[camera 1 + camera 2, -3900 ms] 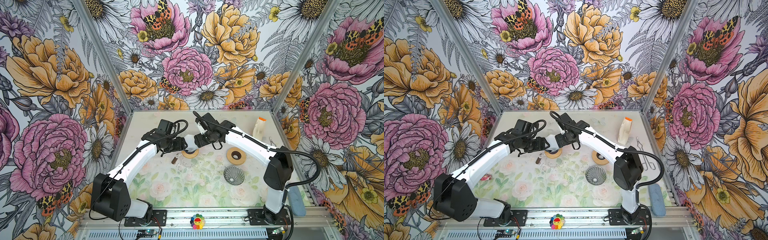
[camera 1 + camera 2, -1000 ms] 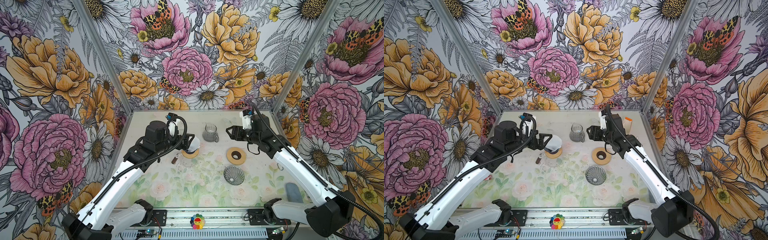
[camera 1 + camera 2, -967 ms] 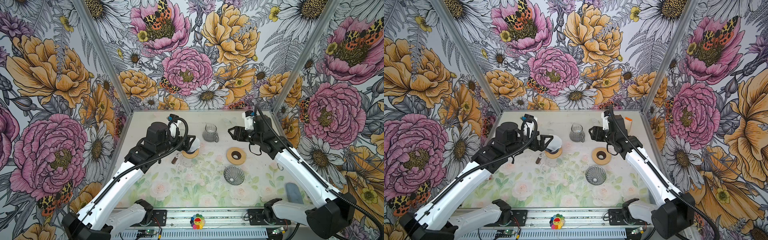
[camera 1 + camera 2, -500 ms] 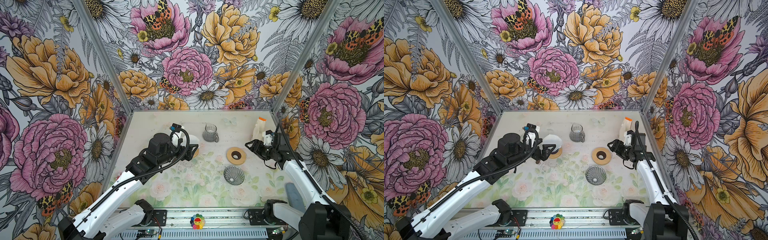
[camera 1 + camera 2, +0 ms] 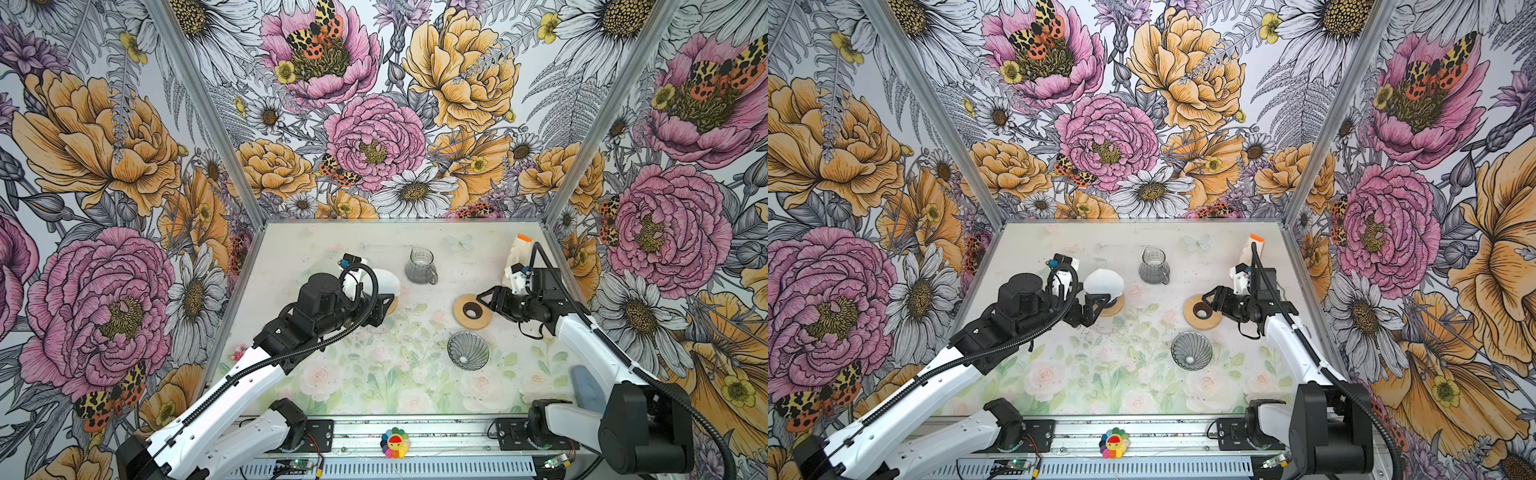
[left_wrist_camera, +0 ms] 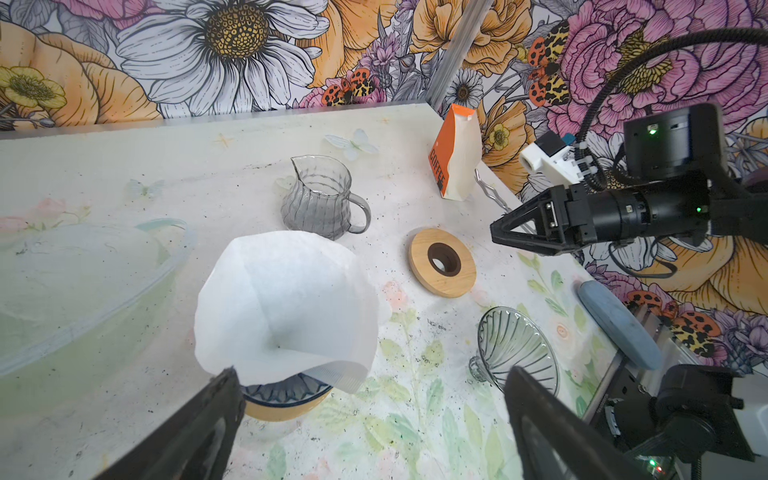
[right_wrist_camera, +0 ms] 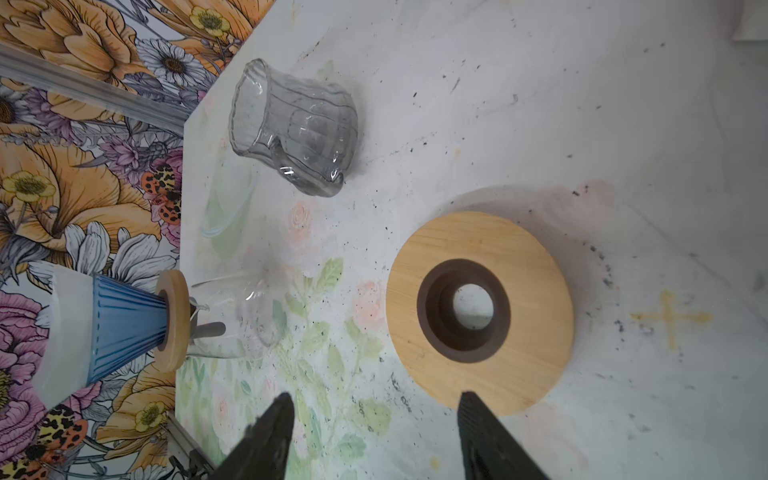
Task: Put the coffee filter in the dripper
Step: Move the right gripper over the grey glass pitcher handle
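Filter: the white paper cone sits mouth-up in the blue dripper, left of centre on the table. That's where you want it.
Seating: it rides high. Most of the paper stands above the rim and one edge droops over the near side, so I'd call it lodged, not pressed home.
Dripper: it stands on its wooden collar over a clear glass. That keeps it raised and steady, an easy target for a drop-in.
Left gripper: your left gripper has its jaws spread wide with nothing between them, just near of the filter. That reads as let go, with room left around the paper.
Right gripper: your right gripper has its jaws parted and empty at the right edge of the loose wooden ring. It's well right of the dripper and out of the filter's way.
Jug: the jug stands upright at the far middle, apart from both arms.
Spare dripper: the spare dripper sits empty, just near of the ring.
Progress: by my read the placing is done, short of a nudge to settle the cone.
Watch: the paper is light. One jaw tip is close to its drooping edge, so a brush there could tip it out.
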`<state>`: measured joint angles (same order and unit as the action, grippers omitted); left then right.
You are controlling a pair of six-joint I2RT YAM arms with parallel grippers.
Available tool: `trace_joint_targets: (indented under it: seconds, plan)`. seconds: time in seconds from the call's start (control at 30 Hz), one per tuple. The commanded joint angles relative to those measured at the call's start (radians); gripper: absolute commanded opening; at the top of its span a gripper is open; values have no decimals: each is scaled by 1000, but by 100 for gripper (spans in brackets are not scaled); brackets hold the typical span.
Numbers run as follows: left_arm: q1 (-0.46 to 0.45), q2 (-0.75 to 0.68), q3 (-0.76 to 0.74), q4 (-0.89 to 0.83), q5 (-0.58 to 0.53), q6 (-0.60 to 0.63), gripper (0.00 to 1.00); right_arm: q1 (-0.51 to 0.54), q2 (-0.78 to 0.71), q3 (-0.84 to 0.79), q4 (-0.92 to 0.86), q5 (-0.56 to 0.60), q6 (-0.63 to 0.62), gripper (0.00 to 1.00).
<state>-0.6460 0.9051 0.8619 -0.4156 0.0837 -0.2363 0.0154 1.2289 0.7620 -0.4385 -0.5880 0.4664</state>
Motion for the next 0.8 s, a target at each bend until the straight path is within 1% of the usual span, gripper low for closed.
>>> trace_joint_targets:
  seconds: [0.0, 0.23, 0.43, 0.57, 0.63, 0.77]
  plan:
    - [-5, -8, -16, 37, -43, -4, 99, 58, 51, 74, 37, 104, -123, 65]
    - [0, -9, -37, 52, -49, -3, 99, 175, 178, 165, 79, 240, -268, 64]
    - [18, 4, -47, 71, -37, -3, 99, 250, 291, 247, 133, 347, -350, 62]
    - [34, 9, -48, 76, -25, -1, 99, 293, 361, 300, 177, 387, -394, 60]
    - [48, 9, -49, 73, -21, -2, 99, 312, 406, 338, 182, 406, -415, 58]
    - [75, 8, -50, 64, -7, -8, 99, 338, 483, 399, 187, 425, -453, 57]
